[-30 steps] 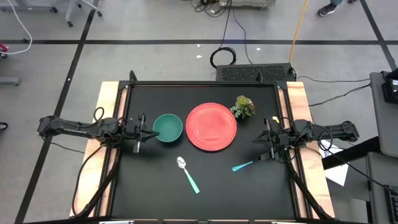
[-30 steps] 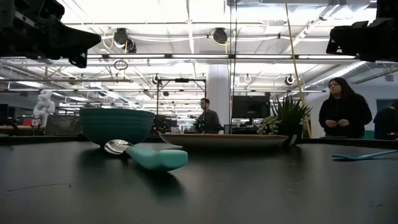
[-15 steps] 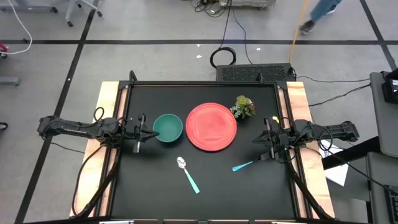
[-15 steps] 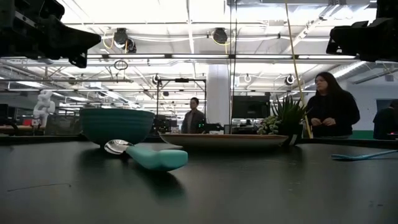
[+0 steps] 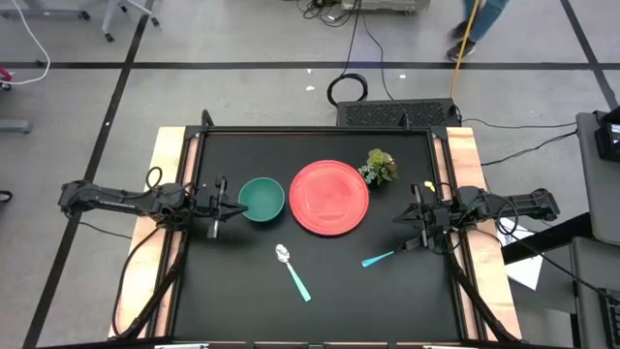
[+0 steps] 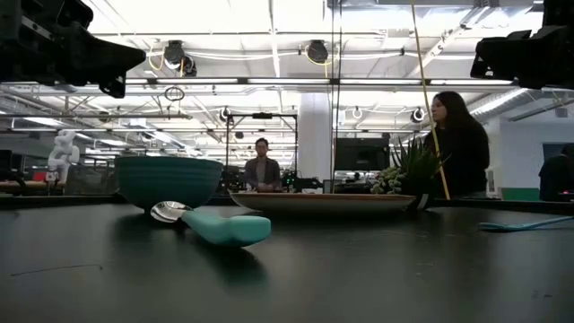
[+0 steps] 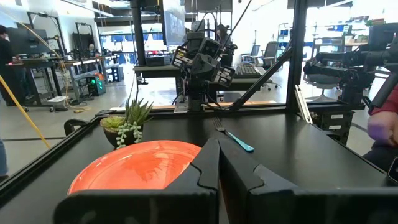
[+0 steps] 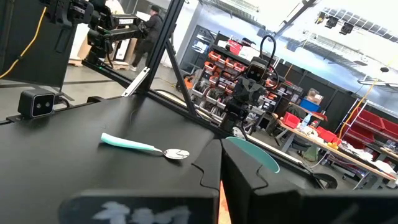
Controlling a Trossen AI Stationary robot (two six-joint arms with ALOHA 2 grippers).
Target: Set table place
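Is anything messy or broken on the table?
Nothing looks broken or spilled. The spoon and fork lie slanted below the red plate, not yet lined up beside it. The teal bowl and little plant stand upright. Both grippers wait at the table's sides.

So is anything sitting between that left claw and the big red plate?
Yes. The teal bowl stands on the table directly between the left gripper and the red plate, just in front of the shut fingers.
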